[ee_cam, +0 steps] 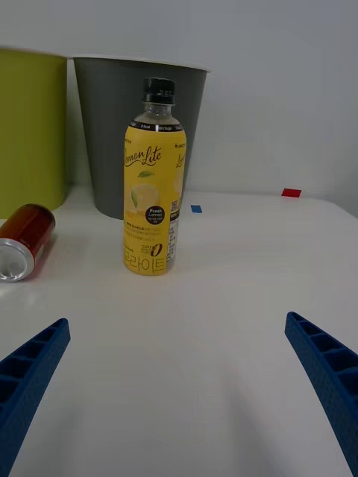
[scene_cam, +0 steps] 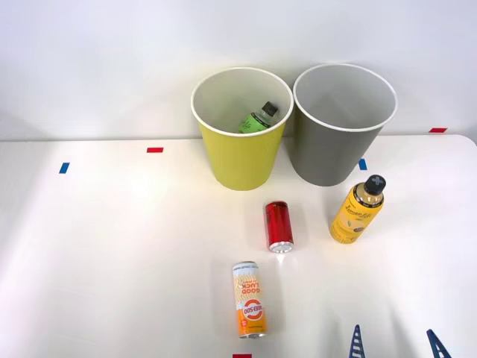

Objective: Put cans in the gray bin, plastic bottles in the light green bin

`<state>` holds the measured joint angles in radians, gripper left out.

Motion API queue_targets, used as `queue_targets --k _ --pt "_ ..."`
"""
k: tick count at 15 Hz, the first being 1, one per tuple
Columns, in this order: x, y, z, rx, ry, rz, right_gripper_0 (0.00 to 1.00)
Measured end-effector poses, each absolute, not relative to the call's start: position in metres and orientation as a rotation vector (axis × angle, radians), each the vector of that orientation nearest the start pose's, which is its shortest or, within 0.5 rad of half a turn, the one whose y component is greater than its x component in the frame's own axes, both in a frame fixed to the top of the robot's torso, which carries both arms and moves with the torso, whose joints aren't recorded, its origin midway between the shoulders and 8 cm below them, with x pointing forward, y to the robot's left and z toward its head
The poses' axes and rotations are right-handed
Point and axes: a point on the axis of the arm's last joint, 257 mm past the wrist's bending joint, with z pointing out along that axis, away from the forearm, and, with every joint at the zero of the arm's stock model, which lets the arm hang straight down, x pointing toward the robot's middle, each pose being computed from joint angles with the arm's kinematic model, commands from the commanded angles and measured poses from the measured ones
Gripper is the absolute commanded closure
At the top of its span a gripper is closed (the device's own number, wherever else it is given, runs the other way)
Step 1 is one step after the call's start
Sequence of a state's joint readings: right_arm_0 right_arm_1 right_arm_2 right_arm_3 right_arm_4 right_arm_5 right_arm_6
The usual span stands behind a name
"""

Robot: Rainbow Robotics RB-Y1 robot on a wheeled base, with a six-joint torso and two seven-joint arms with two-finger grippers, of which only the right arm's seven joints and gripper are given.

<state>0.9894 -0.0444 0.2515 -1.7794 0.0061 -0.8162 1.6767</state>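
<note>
Jaws: spread wide and empty, the right gripper (ee_cam: 179,387) squared on the yellow-label bottle (ee_cam: 154,182), likely next for pickup.
Yellow-label bottle: upright on the table (scene_cam: 112,246), just before the gray bin (scene_cam: 339,149).
Green-label bottle (scene_cam: 257,119): already inside the light green bin (scene_cam: 238,160) (one sorted).
Cans: red can (scene_cam: 278,226) and orange-and-white can (scene_cam: 250,309) lie on their sides, unsorted.
Front view: shows bin contents and both cans.
Wrist view: shows the bottle's label and a clear approach; the red can (ee_cam: 22,238) lies off to the side.
</note>
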Motion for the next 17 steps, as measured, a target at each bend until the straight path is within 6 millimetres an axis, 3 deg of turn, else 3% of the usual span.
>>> queue_targets --k 17 --pt "0.2238 -0.2321 -0.2784 0.017 1.481 -0.150 0.00"
